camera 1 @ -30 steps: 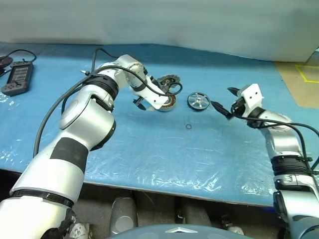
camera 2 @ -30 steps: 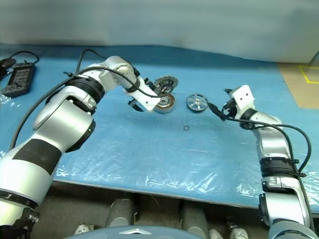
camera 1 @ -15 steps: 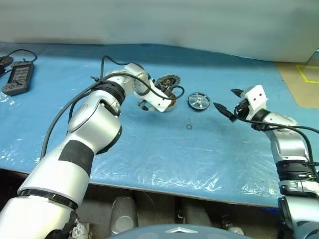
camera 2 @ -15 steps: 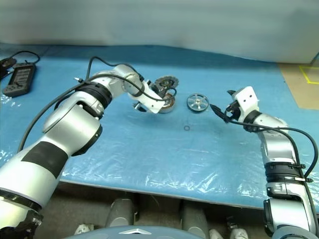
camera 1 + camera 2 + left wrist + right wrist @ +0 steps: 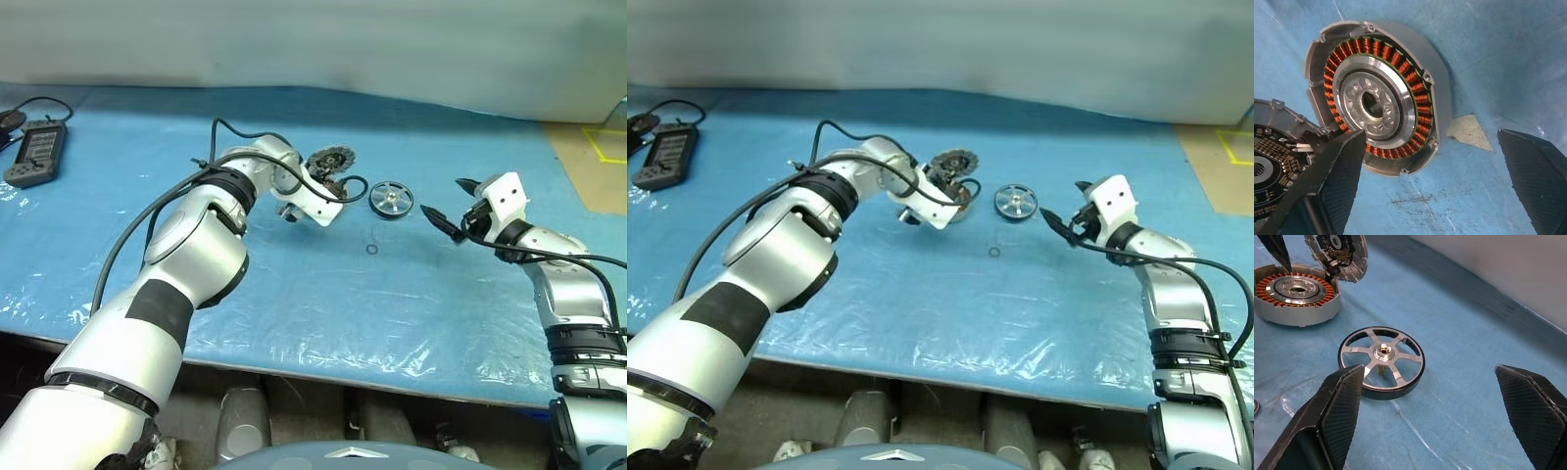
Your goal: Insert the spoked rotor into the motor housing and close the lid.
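The motor housing (image 5: 1378, 103), a grey ring with copper windings around a silver hub, lies on the blue table cover. Its lid (image 5: 328, 160), lined with a dark toothed disc, stands tilted open at the housing's far edge. My left gripper (image 5: 1430, 139) hangs open just above the housing, pointing steeply down, one finger over the rim and the other (image 5: 1533, 166) off to the side. The spoked rotor (image 5: 390, 199), a shiny silver wheel, lies flat just right of the housing. To the right of the rotor, apart from it, my right gripper (image 5: 443, 196) is open, empty and pointed at it.
A small metal ring (image 5: 371, 249) lies on the cover in front of the rotor. A dark handheld controller (image 5: 34, 152) with a cable sits at the far left. A brown surface with yellow tape (image 5: 607, 147) shows on the table at the far right.
My left hand has sunk slightly toward the housing and its elbow has swung to the right. The right gripper has barely moved. The housing, lid and rotor lie as before.
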Available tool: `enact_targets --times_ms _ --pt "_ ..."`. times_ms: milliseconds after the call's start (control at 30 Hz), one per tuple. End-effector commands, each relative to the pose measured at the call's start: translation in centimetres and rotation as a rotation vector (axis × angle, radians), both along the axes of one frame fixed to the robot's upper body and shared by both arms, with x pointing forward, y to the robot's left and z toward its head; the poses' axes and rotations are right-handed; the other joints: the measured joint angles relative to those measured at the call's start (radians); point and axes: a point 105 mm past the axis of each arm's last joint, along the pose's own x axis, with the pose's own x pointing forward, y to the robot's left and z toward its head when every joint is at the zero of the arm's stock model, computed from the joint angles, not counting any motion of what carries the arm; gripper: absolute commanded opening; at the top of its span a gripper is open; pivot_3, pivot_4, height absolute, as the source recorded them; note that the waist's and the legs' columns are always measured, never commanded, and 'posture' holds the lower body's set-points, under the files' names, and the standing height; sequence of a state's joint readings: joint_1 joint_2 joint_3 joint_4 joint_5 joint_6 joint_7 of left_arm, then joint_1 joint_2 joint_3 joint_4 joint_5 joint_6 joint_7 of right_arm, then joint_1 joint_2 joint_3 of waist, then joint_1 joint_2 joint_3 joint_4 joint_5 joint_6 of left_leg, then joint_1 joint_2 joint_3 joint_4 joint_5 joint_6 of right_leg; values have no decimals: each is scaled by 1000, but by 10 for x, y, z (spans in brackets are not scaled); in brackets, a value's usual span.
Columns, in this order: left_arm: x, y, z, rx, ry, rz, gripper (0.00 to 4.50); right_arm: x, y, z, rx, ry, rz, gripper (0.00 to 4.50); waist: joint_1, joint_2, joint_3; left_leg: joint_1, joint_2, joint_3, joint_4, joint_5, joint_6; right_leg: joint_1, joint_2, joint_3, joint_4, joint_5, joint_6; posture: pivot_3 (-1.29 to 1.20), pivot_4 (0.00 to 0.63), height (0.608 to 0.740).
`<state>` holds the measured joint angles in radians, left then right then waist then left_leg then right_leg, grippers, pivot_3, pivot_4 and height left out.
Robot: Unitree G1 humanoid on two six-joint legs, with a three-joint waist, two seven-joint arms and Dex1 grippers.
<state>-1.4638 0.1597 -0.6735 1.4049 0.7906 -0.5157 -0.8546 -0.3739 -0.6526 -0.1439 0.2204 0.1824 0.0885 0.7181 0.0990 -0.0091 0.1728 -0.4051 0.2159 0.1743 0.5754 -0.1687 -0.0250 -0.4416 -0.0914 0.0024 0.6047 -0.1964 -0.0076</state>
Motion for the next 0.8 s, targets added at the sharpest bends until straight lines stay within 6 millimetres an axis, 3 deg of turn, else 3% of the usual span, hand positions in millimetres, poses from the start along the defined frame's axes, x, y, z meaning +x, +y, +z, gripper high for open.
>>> enact_targets --times_ms 33,267,800 --pt "0 -1 0 6 -6 1 4500 -4 -3 19 13 -69 -6 4456 0 0 0 0 0 0 0 0 0 0 0 0 0 0 0 0 150 740" --pt "1 -1 -2 53 -29 -11 4500 -11 -1 20 7 -73 -10 4456 0 0 0 0 -1 0 0 0 0 0 -1 0 -1 0 0 0 150 740" --pt "8 -15 29 31 -130 -33 4500 -12 -4 15 2 -57 -20 4456 0 -1 1 0 -2 -1 -3 0 0 0 -2 -1 -3 -1 1 0 150 740"
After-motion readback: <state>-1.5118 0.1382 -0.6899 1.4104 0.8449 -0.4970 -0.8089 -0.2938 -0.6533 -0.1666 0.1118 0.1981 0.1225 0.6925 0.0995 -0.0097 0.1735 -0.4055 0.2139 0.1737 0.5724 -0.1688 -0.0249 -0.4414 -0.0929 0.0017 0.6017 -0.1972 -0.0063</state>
